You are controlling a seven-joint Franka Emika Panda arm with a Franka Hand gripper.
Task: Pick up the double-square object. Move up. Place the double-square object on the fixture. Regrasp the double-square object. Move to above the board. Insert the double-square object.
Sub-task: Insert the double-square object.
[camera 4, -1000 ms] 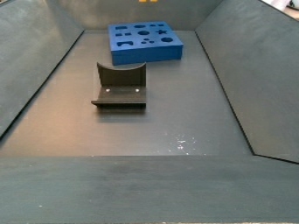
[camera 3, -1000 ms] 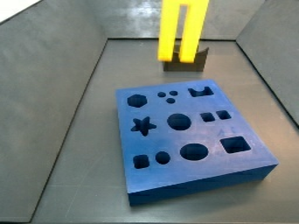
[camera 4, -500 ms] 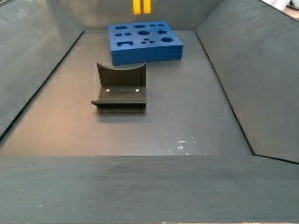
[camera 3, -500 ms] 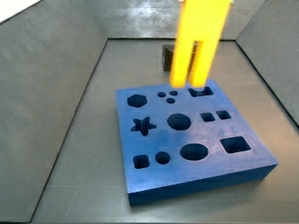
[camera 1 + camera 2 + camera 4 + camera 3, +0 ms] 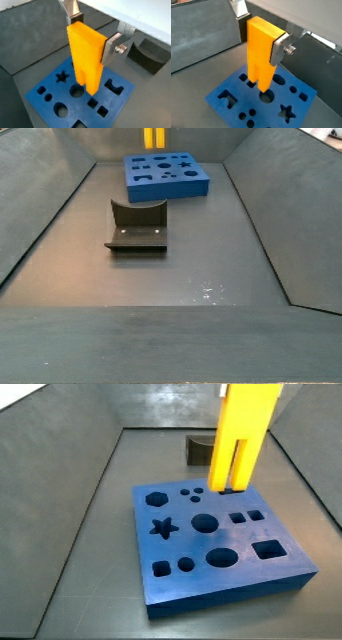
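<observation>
End effector [image 5: 90, 37]: seen in both wrist views, above the board; its silver fingers [image 5: 280, 48] are clamped on the upper part of the yellow block, one on each side. In both side views it is out of frame.
Yellow block [image 5: 246, 439]: held upright, prongs pointing down over the board's far edge. In a side view its tips stand at the crown-shaped hole [image 5: 230, 486]; they have not entered it. In a wrist view [image 5: 261, 55] the lower end hangs in the air above the board.
Board [image 5: 221, 549]: blue slab lying flat on the floor, with dark star, round and square holes. In a side view [image 5: 166, 176] it sits at the far end of the bin.
Fixture [image 5: 138, 226]: dark bracket on the floor, well apart from the board and nearer the camera; nothing rests on it. In a side view [image 5: 199, 450] it shows behind the board.
</observation>
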